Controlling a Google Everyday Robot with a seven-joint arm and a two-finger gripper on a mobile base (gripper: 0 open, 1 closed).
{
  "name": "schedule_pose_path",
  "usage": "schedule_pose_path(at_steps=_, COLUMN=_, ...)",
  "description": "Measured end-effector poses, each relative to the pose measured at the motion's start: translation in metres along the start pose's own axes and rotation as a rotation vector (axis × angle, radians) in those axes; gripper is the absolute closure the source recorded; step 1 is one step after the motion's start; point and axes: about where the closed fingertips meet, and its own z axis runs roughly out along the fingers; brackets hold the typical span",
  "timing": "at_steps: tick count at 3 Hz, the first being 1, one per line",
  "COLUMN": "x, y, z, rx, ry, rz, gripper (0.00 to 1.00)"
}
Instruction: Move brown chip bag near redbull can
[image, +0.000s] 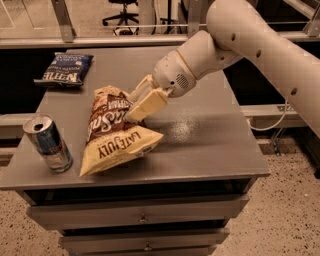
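Observation:
The brown chip bag (114, 132) has a brown centre with white script and a pale end printed "LATE JULY". It sits tilted at the front left of the grey table (210, 145). My gripper (135, 111) is opening at the bag's right side and lets go of it. The redbull can (47, 143), blue and silver with an open silver top, stands near the front left edge, a short way left of the bag and apart from it.
A dark blue chip bag (65, 69) lies flat at the table's far left corner. My white arm (260, 45) reaches in from the upper right. Drawers (142, 217) sit under the tabletop. An office chair base (122, 10) stands behind.

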Motion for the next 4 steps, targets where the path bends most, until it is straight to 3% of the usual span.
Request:
schedule_pose_path(at_steps=1, x=0.001, y=0.001, z=0.003, rx=-0.009, ry=0.003, rz=0.002, gripper=0.03)
schedule_pose_path(at_steps=2, x=0.001, y=0.002, z=0.005, rx=-0.016, ry=0.003, rz=0.006, gripper=0.00)
schedule_pose_path(at_steps=4, x=0.015, y=-0.011, z=-0.020, rx=0.035, ry=-0.002, rz=0.037, gripper=0.00)
